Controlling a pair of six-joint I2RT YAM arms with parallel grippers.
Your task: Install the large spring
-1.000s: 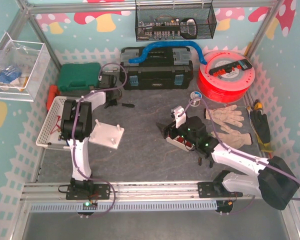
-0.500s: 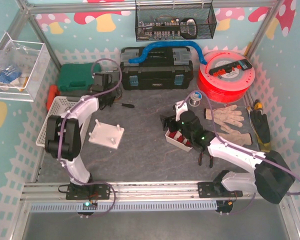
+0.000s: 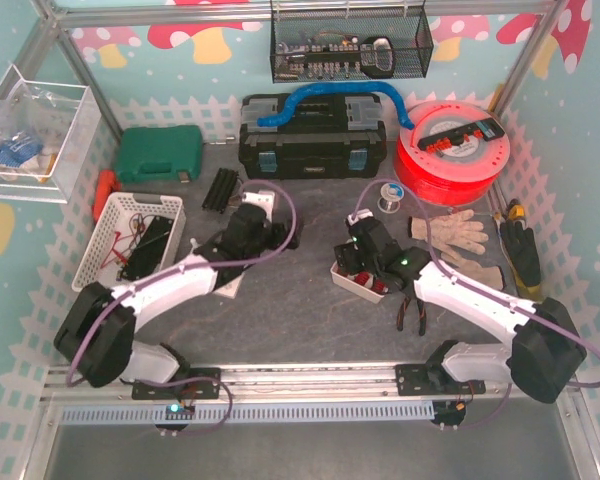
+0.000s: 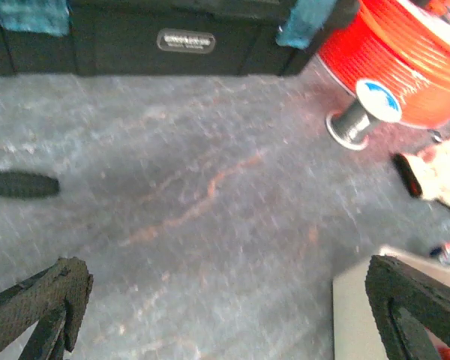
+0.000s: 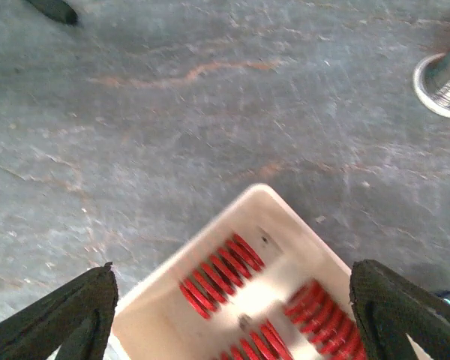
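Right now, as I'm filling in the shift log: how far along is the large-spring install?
Done: nothing shows as installed; the red springs lie in the white tray. In hand: the right gripper hangs open over that tray, gripping nothing; the left gripper is open and empty above the table. Left: pick out the large one, then fit it.

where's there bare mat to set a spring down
Bare mat lies in the front middle, between the left arm, the spring tray and the front rail. A smaller strip runs in front of the black toolbox. Crowded at right: gloves, pliers, solder spool.
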